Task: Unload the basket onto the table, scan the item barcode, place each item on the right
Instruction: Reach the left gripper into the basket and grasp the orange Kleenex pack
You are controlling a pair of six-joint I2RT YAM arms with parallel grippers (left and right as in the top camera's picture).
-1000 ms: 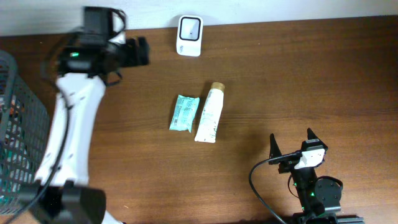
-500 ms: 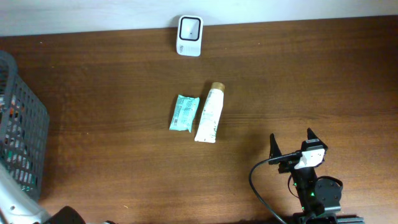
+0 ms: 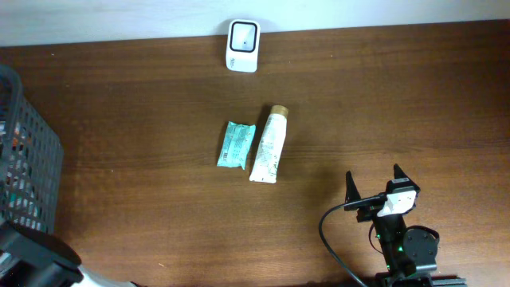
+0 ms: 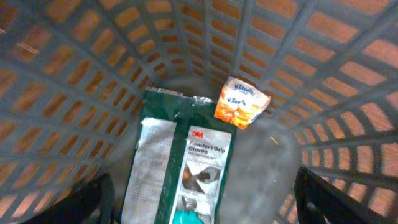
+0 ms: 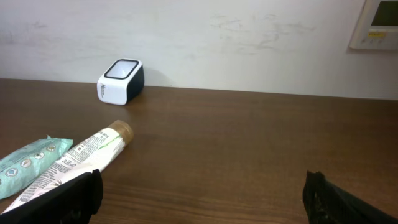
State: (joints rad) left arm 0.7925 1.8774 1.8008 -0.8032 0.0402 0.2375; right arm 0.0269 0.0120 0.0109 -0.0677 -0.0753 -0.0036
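My left gripper (image 4: pixel 202 208) hangs inside the grey mesh basket (image 4: pixel 74 93), open. Its dark fingers (image 4: pixel 84 199) stand on either side of a green and white glove package (image 4: pixel 180 155) lying on the basket floor, without touching it. An orange tissue pack (image 4: pixel 242 102) lies just beyond it. On the table, a teal packet (image 3: pixel 236 144) and a white tube (image 3: pixel 268 144) lie side by side, and the white scanner (image 3: pixel 242 35) stands at the back edge. My right gripper (image 3: pixel 374 190) rests open near the front right, with nothing between its fingers. I cannot make out a barcode.
The basket (image 3: pixel 24 159) stands at the table's left edge, and part of my left arm (image 3: pixel 36 261) shows below it. From the right wrist, the tube (image 5: pixel 74 162) and teal packet (image 5: pixel 28 163) lie ahead to the left, the scanner (image 5: pixel 121 81) against the wall.
My left arm has swung away from the back left of the table toward the basket, and only a piece of it shows at the lower left. The right arm and table items are unmoved.
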